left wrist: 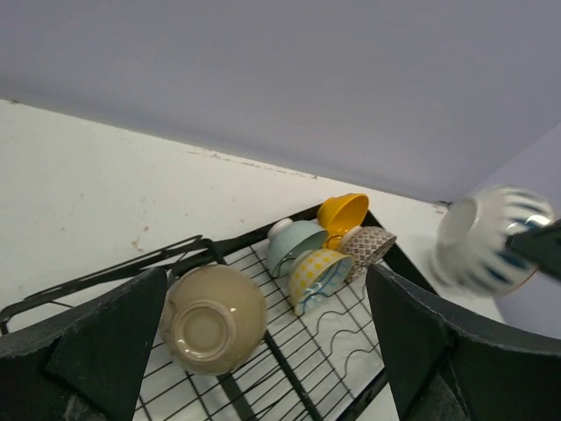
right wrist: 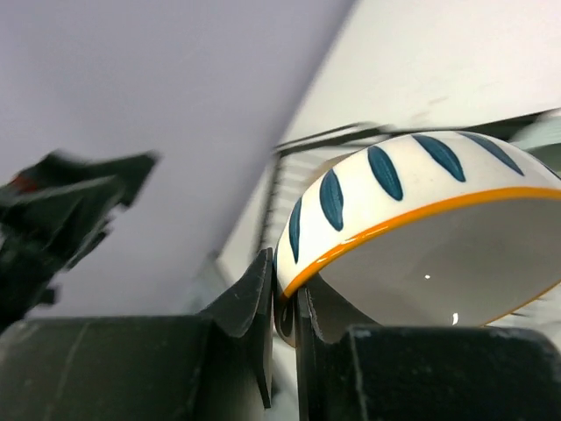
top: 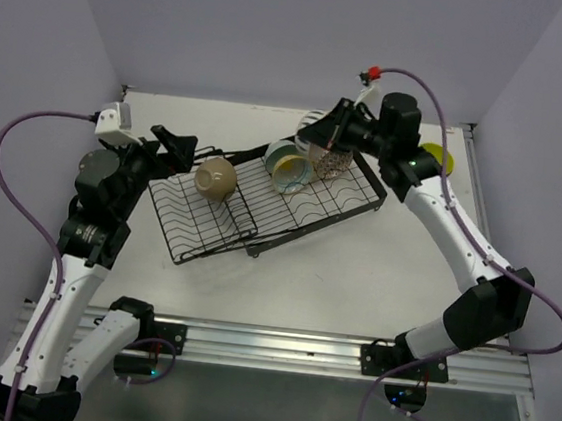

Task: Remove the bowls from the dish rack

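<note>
Nearest the arms, on the table [top: 334,276], one black rack [top: 208,231] lies askew. Over its left end the left gripper [top: 174,143] gapes wide and empty, with one beige bowl [left wrist: 213,317] on edge on the wires below it. Farther along, four bowls crowd on edge at the rack's far end: teal [left wrist: 294,244], yellow-checked [left wrist: 317,274], brown-patterned [left wrist: 368,246], orange [left wrist: 342,212]. Beyond them the right gripper [right wrist: 285,294] pinches the rim of one white blue-leafed bowl [right wrist: 412,193], held aloft.

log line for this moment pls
left end effector: open, near beige bowl | right end effector: shut on blue-marked bowl rim | dish rack: holds several bowls
</note>
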Available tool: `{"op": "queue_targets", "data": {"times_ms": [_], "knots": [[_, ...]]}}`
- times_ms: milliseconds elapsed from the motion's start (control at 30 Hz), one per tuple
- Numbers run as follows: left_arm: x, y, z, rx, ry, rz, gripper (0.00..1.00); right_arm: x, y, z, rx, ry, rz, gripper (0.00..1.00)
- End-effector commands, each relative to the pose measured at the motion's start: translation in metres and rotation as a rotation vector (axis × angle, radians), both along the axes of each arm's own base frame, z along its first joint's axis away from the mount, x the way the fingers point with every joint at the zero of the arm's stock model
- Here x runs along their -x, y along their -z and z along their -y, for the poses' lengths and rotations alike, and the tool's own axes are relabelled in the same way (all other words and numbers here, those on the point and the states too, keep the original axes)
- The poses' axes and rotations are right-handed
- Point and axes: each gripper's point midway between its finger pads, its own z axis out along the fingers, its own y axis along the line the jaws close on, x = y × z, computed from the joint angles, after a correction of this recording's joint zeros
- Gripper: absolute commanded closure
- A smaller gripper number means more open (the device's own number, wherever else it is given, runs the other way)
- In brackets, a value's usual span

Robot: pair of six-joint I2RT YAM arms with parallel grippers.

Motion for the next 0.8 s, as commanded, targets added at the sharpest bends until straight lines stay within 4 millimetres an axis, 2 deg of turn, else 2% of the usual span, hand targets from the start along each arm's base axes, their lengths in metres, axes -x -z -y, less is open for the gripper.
{"op": "queue_targets", "data": {"times_ms": [0, 33, 67, 100, 167, 200, 267, 300, 367, 400, 433, 467, 500, 533, 600, 633, 667, 700, 767], "knots": [[0.0, 0.023, -0.012, -0.156, -0.027, -0.035, 0.0, -0.036, 0.013, 0.084, 0.291, 0.209, 0.066, 1.0], [-0.001, 0.028, -0.012, -0.176, -0.023, -0.037, 0.01, -0.049, -0.005, 0.104, 0.331, 0.274, 0.11, 0.99], [-0.002, 0.038, -0.012, -0.187, -0.02, -0.051, 0.0, -0.056, 0.011, 0.129, 0.444, 0.361, 0.062, 0.98], [-0.001, 0.043, -0.012, -0.193, -0.016, -0.054, 0.01, -0.07, 0.003, 0.145, 0.511, 0.396, 0.108, 0.98], [-0.002, 0.051, -0.012, -0.216, -0.01, -0.06, 0.0, -0.077, 0.016, 0.168, 0.622, 0.434, 0.076, 1.0], [-0.001, 0.06, -0.013, -0.225, -0.009, -0.074, 0.0, -0.092, 0.029, 0.189, 0.707, 0.49, 0.056, 1.0], [-0.001, 0.072, -0.015, -0.248, -0.015, -0.086, 0.0, -0.101, 0.03, 0.214, 0.808, 0.571, 0.042, 1.0], [0.001, 0.073, -0.018, -0.252, -0.023, -0.08, 0.0, -0.109, 0.035, 0.238, 0.891, 0.636, 0.036, 1.0], [0.006, 0.072, -0.021, -0.259, -0.039, -0.065, 0.0, -0.12, 0.051, 0.254, 0.949, 0.653, -0.005, 1.0], [0.007, 0.071, -0.022, -0.261, -0.041, -0.059, 0.0, -0.125, 0.055, 0.269, 0.975, 0.674, -0.029, 1.0], [0.008, 0.069, -0.024, -0.263, -0.055, -0.054, 0.0, -0.136, 0.064, 0.273, 0.991, 0.668, -0.047, 1.0], [0.008, 0.067, -0.024, -0.268, -0.055, -0.047, 0.0, -0.136, 0.07, 0.282, 1.024, 0.672, -0.077, 1.0], [0.009, 0.066, -0.019, -0.277, -0.041, -0.044, 0.01, -0.14, 0.072, 0.291, 1.061, 0.678, -0.084, 1.0], [0.009, 0.067, -0.019, -0.286, -0.046, -0.047, 0.0, -0.152, 0.075, 0.3, 1.1, 0.7, -0.09, 1.0], [0.012, 0.066, -0.015, -0.292, -0.034, -0.043, 0.0, -0.157, 0.082, 0.314, 1.159, 0.702, -0.112, 1.0], [0.013, 0.066, -0.015, -0.298, -0.039, -0.042, 0.0, -0.163, 0.071, 0.319, 1.155, 0.725, -0.092, 1.0], [0.014, 0.067, -0.015, -0.3, -0.039, -0.046, 0.0, -0.169, 0.083, 0.325, 1.181, 0.725, -0.119, 1.0], [0.016, 0.067, -0.013, -0.307, -0.035, -0.043, 0.0, -0.173, 0.077, 0.334, 1.177, 0.753, -0.115, 1.0], [0.018, 0.068, -0.011, -0.313, -0.032, -0.045, 0.0, -0.178, 0.084, 0.343, 1.161, 0.766, -0.135, 1.0]]}}
